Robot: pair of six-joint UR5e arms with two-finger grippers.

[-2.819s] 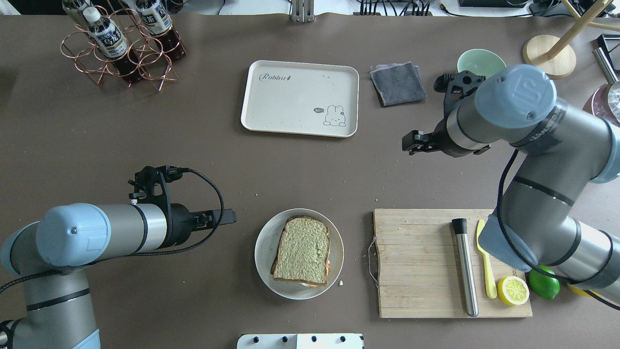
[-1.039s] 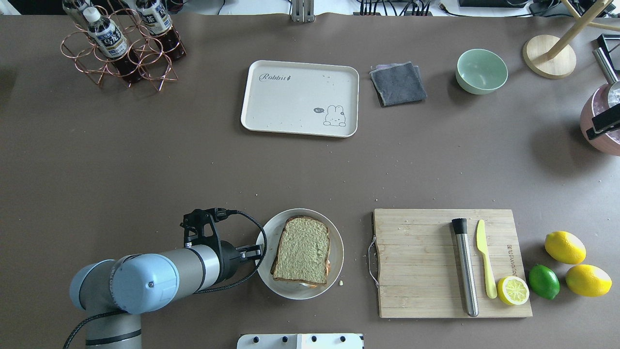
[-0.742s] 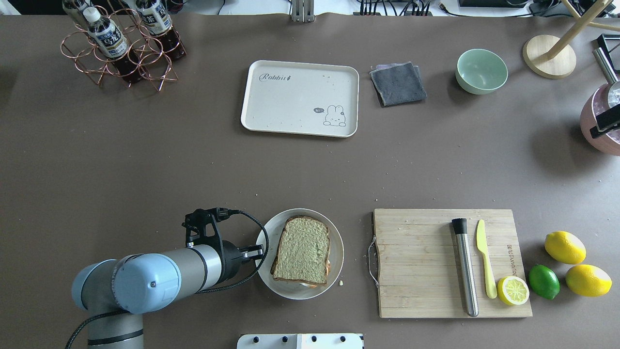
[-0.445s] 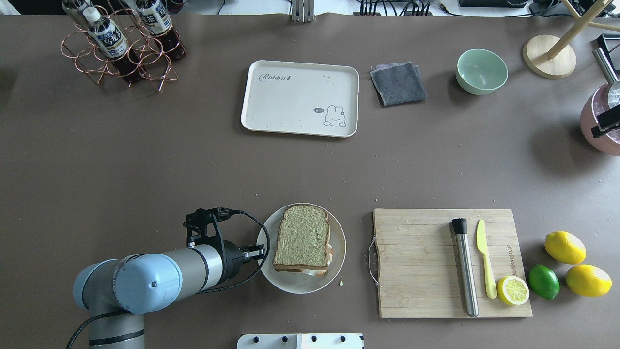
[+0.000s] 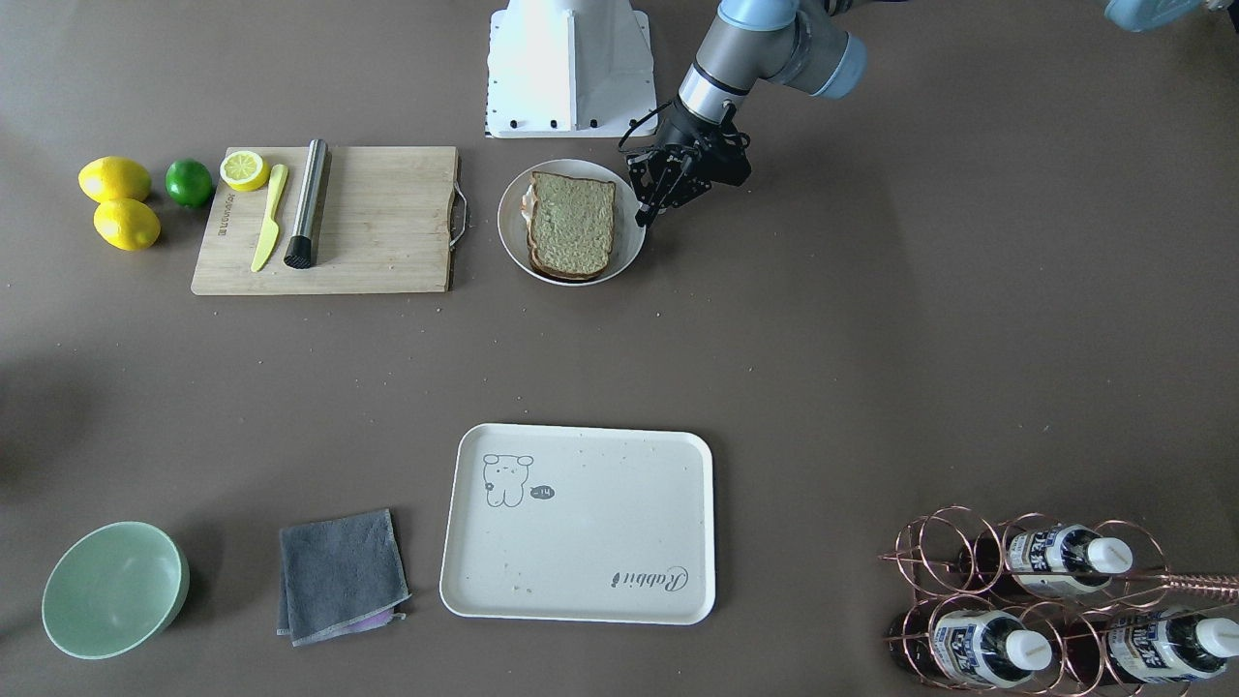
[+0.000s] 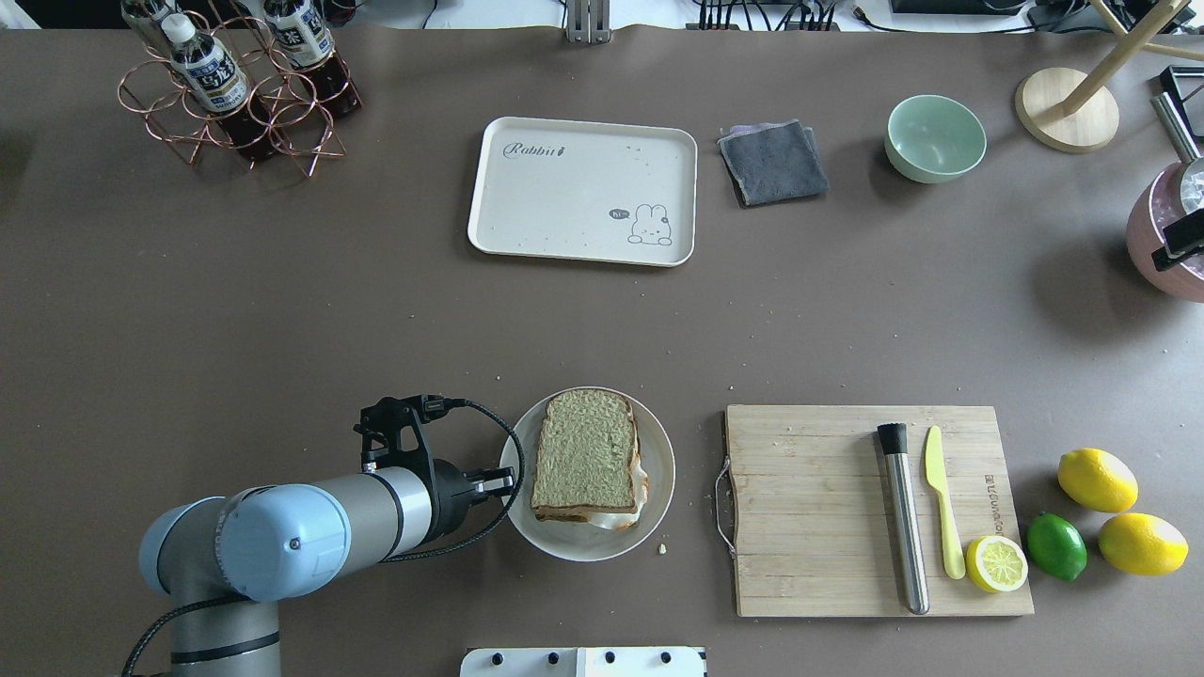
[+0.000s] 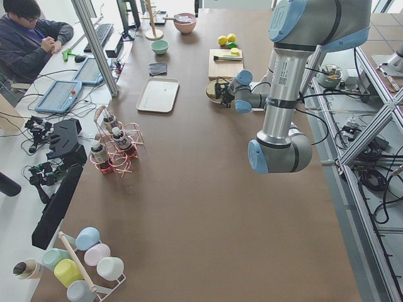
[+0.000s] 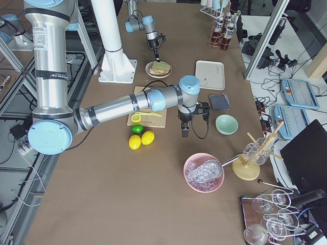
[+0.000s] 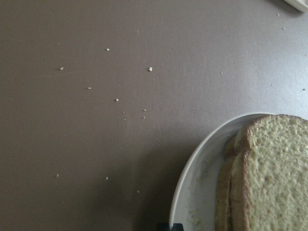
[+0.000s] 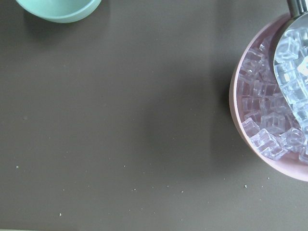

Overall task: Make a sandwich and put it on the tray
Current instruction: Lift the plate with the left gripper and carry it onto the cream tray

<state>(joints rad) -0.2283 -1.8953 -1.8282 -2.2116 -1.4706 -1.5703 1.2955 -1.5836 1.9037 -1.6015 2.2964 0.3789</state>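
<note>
left pincer [image 6: 508, 482] — nips plate [image 6: 663, 461] rim | sandwich [image 6: 585, 454] on plate — just beside

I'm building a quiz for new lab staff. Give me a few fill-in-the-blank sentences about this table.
The sandwich lies on a round white ____.
The grey cloth lies between the tray and the green ____.
On the cutting board, the yellow knife lies beside a halved ____.
The pincer beside the sandwich belongs to the robot's ____ arm.
Missing words: plate, bowl, lemon, left.
</note>
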